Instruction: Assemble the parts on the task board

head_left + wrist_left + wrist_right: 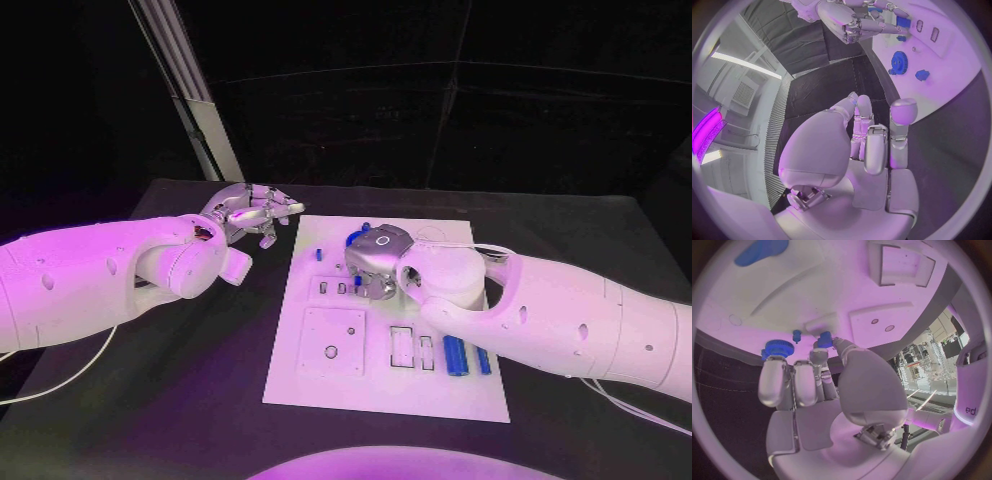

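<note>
Right robot hand [378, 268] down over the middle of the task board [332, 385], fingertips [825, 338] apparently pinching a small blue part [824, 335]; grasp not fully clear. Blue gear [778, 347] just beside it. Left robot hand [254, 213] upper left of frame, off the board over the tabletop [173, 400], fingers apart, holding nothing. Advise slow, straight lowering, aligning before pressing. Two blue pins [463, 356] lying lower right of the board.

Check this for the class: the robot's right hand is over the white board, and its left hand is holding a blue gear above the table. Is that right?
One part is wrong. The left hand holds nothing: the left wrist view shows its fingers bare, and the blue gear lies on the white board. The right hand is over the board, as the head view shows.
</note>
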You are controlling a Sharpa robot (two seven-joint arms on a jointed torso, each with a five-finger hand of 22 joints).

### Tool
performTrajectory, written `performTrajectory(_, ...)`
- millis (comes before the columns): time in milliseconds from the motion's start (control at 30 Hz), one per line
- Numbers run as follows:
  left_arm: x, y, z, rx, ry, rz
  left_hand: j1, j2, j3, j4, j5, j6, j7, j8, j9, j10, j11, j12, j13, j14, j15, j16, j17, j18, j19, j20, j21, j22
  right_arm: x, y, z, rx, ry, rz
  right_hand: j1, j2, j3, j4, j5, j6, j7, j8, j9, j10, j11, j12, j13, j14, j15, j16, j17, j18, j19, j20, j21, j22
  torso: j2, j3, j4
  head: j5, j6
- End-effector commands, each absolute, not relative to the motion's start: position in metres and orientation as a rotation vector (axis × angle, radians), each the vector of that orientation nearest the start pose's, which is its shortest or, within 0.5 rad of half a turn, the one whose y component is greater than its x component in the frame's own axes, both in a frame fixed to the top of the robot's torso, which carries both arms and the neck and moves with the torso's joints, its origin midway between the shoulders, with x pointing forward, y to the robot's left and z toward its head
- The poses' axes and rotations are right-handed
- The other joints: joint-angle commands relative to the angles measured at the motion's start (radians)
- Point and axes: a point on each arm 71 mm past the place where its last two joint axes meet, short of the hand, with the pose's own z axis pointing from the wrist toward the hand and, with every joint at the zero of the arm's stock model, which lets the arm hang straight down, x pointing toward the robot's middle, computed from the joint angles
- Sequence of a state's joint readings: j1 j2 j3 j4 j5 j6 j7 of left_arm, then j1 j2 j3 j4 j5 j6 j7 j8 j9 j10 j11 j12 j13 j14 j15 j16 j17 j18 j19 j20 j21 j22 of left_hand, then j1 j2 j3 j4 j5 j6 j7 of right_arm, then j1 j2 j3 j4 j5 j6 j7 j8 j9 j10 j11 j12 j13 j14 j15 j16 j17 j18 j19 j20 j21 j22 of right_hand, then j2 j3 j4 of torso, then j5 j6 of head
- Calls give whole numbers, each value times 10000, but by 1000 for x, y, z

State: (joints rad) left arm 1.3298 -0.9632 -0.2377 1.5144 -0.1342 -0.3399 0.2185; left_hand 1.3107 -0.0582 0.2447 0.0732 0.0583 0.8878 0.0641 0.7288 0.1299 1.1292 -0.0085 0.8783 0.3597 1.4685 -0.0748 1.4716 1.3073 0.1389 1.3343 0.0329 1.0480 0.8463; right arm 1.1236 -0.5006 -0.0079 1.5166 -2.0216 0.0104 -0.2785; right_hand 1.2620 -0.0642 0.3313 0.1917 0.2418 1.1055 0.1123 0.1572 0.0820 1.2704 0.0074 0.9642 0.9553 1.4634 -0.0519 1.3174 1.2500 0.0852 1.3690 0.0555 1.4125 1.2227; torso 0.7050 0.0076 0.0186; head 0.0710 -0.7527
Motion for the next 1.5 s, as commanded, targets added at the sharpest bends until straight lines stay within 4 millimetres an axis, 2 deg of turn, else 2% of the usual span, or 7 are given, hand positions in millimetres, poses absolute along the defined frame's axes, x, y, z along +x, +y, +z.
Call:
performTrajectory(33,485,278,-193,-10648,15815,-12045,11,-66,58,-4,30,-32,38,-58,-13,-66,3,-54,-14,567,8,-37,697,28,-88,4,-66,2,445,-29,-211,-8303,16475,4695,143,5,45,-20,-26,305,-237,24,8,85,6,12,11,457,-74,-37,-13,-112,35,-17,10,1,6,-6,10,-6,-3)
performTrajectory(1500,486,277,-196,-10755,16140,-12036,-5,-58,89,-6,27,-27,43,-57,-17,-58,8,-64,-19,591,11,11,794,11,-59,8,-8,91,446,-30,-209,-8040,16220,4824,-60,-521,-176,51,-77,-131,-31,-229,-115,-476,165,-1257,-1002,368,40,-401,-381,-40,-194,63,-205,-378,4,-5,4,-18,-39)
